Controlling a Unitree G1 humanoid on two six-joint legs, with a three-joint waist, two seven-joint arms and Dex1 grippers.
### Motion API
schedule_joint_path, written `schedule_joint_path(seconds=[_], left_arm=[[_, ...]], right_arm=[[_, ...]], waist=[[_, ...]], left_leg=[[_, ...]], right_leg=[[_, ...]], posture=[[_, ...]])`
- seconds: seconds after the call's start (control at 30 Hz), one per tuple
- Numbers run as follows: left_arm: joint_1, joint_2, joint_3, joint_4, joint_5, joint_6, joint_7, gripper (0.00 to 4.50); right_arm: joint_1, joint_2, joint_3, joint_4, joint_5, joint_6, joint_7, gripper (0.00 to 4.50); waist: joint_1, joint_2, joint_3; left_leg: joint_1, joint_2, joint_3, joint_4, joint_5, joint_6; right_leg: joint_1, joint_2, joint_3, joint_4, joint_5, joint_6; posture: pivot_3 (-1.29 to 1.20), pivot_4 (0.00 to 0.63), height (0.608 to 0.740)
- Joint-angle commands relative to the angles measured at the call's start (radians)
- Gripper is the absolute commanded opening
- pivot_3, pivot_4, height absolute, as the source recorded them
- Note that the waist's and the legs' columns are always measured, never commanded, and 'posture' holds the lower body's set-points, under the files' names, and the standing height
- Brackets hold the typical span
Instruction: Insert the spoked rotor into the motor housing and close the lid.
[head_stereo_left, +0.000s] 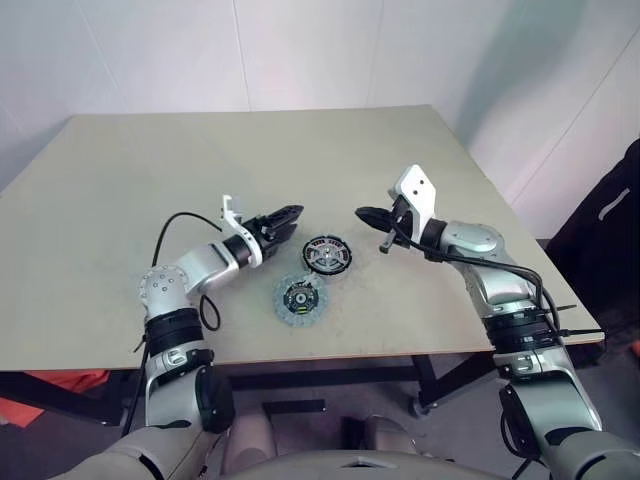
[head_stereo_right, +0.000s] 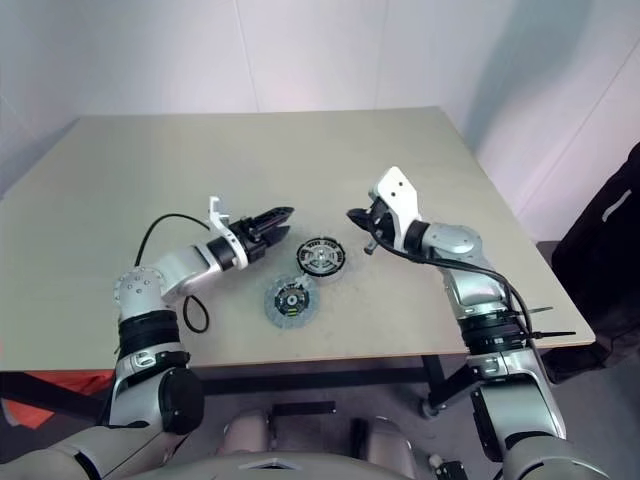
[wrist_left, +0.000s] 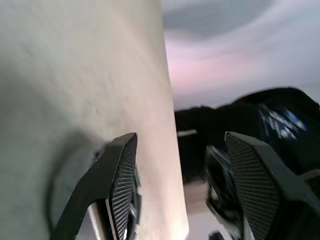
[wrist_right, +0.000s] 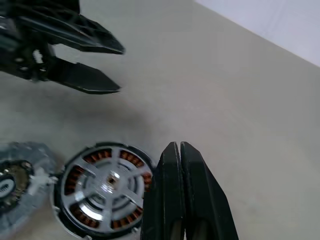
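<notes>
The spoked rotor (wrist_right: 110, 182) lies inside the motor housing (head_stereo_left: 328, 255) near the middle of the table, and copper coils (wrist_right: 132, 159) show between its silver spokes. The lid (head_stereo_left: 300, 298), a silvery disc with a black hub and bluish marks, lies flat on the table just in front and left of the housing. My left gripper (head_stereo_left: 287, 220) hovers to the housing's left, open, with nothing between its fingers (wrist_left: 122, 185). My right gripper (head_stereo_left: 366, 214) hangs to the housing's right, pointing toward it, shut and empty, with its tips (wrist_right: 175, 148) close to the rim.
The beige table (head_stereo_left: 200, 160) has bare room all around the parts. Its front edge (head_stereo_left: 330, 352) runs close below the lid. Some dark clothing (head_stereo_left: 612, 215) is past the right edge. Something orange (head_stereo_left: 40, 392) lies under the table at the left.
</notes>
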Motion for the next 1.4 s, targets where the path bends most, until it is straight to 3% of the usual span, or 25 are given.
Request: schedule_joint_path(seconds=[0.03,0.23,0.4,0.63,0.77,1.0,1.1,1.23,1.33,1.4], left_arm=[[-0.024,0.044,0.031,0.026,0.010,-0.089,0.007,2.99],[0.002,0.113,0.046,0.083,0.039,-0.176,-0.007,2.99],[0.009,0.153,0.061,0.132,0.056,-0.235,-0.018,2.99],[-0.008,0.210,0.051,0.275,0.110,-0.313,-0.098,2.99],[-0.021,0.219,0.031,0.334,0.145,-0.339,-0.156,2.99],[-0.028,0.208,0.013,0.387,0.188,-0.376,-0.219,2.99],[-0.024,0.206,0.011,0.394,0.195,-0.387,-0.236,2.99],[-0.013,0.203,0.013,0.394,0.201,-0.396,-0.256,3.03],[-0.006,0.196,0.011,0.394,0.207,-0.405,-0.265,3.03],[0.000,0.186,0.010,0.394,0.210,-0.415,-0.270,3.03]], right_arm=[[0.003,0.033,0.025,-0.055,0.024,0.023,-0.008,0.00],[0.044,0.119,0.095,0.007,0.024,0.090,-0.011,0.00],[0.052,0.122,0.114,0.110,-0.034,0.089,-0.059,0.00],[0.004,0.085,0.084,0.053,-0.004,0.078,-0.038,0.00],[-0.028,0.056,0.088,-0.012,0.002,0.056,-0.001,0.00],[-0.117,-0.059,0.207,0.039,-0.136,-0.122,0.121,0.00],[-0.172,-0.109,0.251,0.105,-0.154,-0.233,0.250,0.00],[-0.307,-0.133,0.299,0.260,-0.248,-0.420,0.301,0.89],[-0.428,-0.125,0.341,0.409,-0.332,-0.579,0.311,1.94],[-0.545,-0.104,0.386,0.540,-0.389,-0.705,0.349,1.94]], waist=[[0.000,0.000,0.000],[0.000,0.000,0.000],[0.004,0.000,0.000],[0.004,-0.001,0.000],[0.005,-0.001,0.000],[0.005,-0.001,0.000],[0.004,-0.001,0.000],[0.003,-0.001,0.000],[-0.002,-0.001,0.000],[-0.003,-0.001,0.000]], left_leg=[[0.000,0.000,0.000,0.000,0.000,0.000],[0.000,0.000,-0.001,0.000,0.000,-0.001],[-0.001,-0.001,-0.002,0.000,0.001,-0.002],[0.006,0.000,-0.002,-0.001,0.001,-0.002],[0.006,0.000,-0.002,-0.001,0.001,-0.002],[0.006,0.000,-0.002,-0.002,0.001,-0.002],[0.005,0.000,-0.002,-0.002,0.001,-0.002],[0.004,0.000,-0.002,-0.001,0.000,-0.001],[0.004,0.000,-0.002,0.000,0.001,-0.001],[0.004,0.000,-0.002,0.000,0.001,-0.001]], right_leg=[[0.000,0.000,0.000,0.000,0.000,0.000],[0.000,0.000,0.000,0.000,0.000,0.000],[0.002,-0.001,-0.001,-0.002,0.000,0.000],[0.008,-0.001,-0.002,-0.002,-0.003,0.006],[0.008,-0.001,-0.002,-0.002,0.000,0.002],[0.008,-0.001,-0.002,-0.003,0.000,0.002],[0.008,-0.001,-0.002,-0.003,0.000,0.002],[0.007,-0.001,-0.002,-0.002,0.000,0.001],[0.006,-0.001,-0.002,-0.001,0.000,0.001],[0.006,-0.001,-0.002,0.000,0.000,0.001]], posture=[[0.00,0.000,0.740],[0.00,0.000,0.740],[0.00,0.000,0.740],[0.00,0.000,0.740],[0.00,0.000,0.740],[0.00,0.000,0.740],[0.00,0.000,0.740],[0.00,0.000,0.740],[0.00,0.000,0.740],[0.00,0.000,0.740]])
